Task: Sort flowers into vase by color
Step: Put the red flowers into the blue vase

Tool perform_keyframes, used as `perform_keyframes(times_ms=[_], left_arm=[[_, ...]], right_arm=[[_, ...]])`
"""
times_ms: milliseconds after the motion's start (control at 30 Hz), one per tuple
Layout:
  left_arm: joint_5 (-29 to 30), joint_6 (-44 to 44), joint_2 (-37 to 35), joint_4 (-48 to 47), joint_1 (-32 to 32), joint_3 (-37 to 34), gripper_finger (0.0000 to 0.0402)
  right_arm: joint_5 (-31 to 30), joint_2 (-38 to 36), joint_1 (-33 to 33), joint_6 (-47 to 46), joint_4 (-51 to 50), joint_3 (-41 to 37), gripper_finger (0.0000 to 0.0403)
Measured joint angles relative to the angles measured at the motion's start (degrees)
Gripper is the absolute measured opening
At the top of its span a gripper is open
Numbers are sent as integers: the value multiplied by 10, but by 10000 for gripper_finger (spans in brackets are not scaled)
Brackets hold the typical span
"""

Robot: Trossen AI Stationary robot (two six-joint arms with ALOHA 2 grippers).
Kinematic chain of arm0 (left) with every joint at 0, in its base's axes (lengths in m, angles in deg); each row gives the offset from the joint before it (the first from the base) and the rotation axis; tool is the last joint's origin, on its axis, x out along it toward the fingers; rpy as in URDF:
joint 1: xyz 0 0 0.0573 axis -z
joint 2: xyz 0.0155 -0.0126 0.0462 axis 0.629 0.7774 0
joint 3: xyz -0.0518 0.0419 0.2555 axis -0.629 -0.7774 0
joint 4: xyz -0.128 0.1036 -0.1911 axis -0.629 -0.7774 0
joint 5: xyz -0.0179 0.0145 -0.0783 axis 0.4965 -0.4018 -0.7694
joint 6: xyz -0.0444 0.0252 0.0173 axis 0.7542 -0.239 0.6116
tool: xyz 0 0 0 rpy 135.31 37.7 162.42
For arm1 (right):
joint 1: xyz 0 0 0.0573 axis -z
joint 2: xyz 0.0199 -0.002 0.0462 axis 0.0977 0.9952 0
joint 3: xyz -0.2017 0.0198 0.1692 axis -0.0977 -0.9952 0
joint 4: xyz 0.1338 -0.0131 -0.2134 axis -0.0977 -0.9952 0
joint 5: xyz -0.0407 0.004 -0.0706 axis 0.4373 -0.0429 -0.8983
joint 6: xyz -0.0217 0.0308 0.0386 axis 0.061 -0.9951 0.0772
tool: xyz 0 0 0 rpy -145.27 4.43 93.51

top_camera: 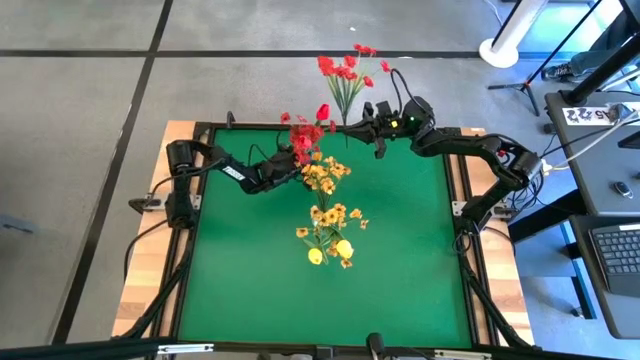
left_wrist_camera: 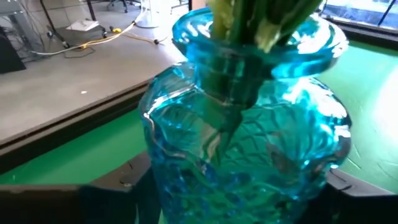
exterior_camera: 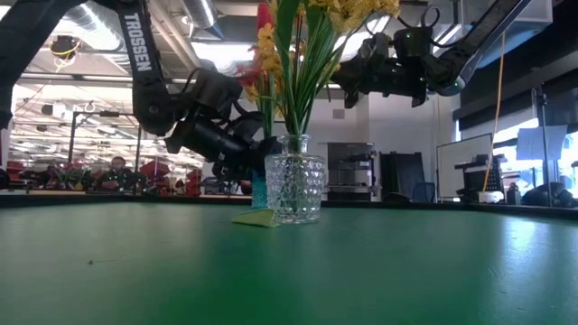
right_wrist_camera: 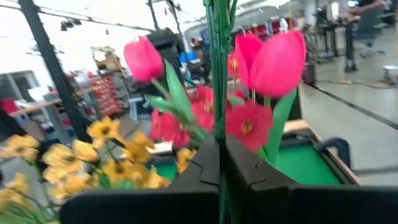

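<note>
— Looking at the left claw (top_camera: 286, 164) first: where is it?

— Far side of the green tabletop (top_camera: 400, 260), near the middle. It is low down at the blue vase (left_wrist_camera: 249, 130). The left wrist view shows the claw spread wide, one finger on each side of the glass and just beside it.

— Anything in that vase?

— Green stems stand in its neck. From above, red blooms (top_camera: 305, 132) sit right over that spot.

— And the right claw (top_camera: 352, 125)?

— At the far edge, raised above the tabletop. It is pinched tight on the thin green stems of a red sprig (top_camera: 345, 68). The stems run up between its fingers (right_wrist_camera: 249, 177). The sprig's blooms fan out past the far edge, over the floor.

— Where are the yellow ones?

— Yellow blooms (top_camera: 328, 218) cluster around the tabletop's middle, with two yellow buds (top_camera: 344, 249) on the near side. A second yellow bunch (top_camera: 322, 176) is just beside the left claw. The low view shows a clear vase (exterior_camera: 294, 187) upright on the green, holding green stems with yellow blooms above.

— How do the two vases sit?

— The blue one peeks out just behind the clear one. Which vase the second bunch stands in, I cannot tell.
</note>
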Motion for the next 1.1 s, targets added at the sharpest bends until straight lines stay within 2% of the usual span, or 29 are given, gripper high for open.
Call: perform_keyframes(times_ms=[100,200,400,500,733,933,1100], left_arm=[[17,-5,-19,-28,16,-2,242],[48,-22,-63,-94,29,-3,242],[70,-28,-192,-210,37,-3,242],[70,-41,-259,-232,42,-3,242],[78,-40,-407,-321,64,-2,242],[83,1,-496,-385,133,-2,242],[80,24,-509,-405,216,15,242]], right_arm=[[13,-2,0,-38,47,0,0],[18,-18,0,-60,78,0,0],[7,-73,-12,-69,91,0,0],[1,-97,-27,-69,91,6,0],[5,-111,-82,-71,88,49,0],[-17,-109,-145,-55,76,92,0],[-42,-109,-214,2,12,125,0]])
